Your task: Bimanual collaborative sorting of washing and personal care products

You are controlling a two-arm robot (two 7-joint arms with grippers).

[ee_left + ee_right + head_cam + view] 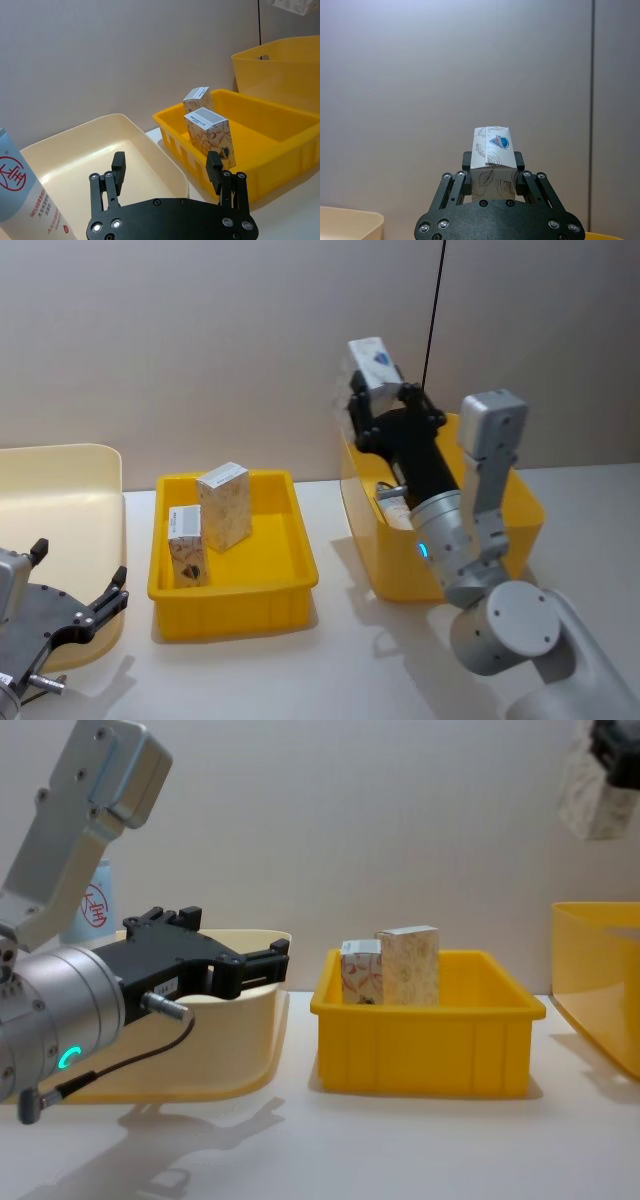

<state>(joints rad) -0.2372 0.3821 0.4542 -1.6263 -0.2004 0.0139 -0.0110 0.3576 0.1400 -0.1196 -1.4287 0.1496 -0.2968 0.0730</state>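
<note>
Behind the pale bench [340, 660] a bare grey wall backs your work: your right gripper [375, 390] has its fingers clamped on 1 small white carton [375, 362], lifted above the deep yellow bin [520, 515]. Judge it light, thin card that dents, so squeeze its flat sides gently. I count 3 cartons, with 2 upright in the shallow yellow tray [285, 585], and 1 pale-blue tube [25, 200] by the cream tub [100, 150], where your left gripper [167, 172] hovers with fingers spread, empty.
</note>
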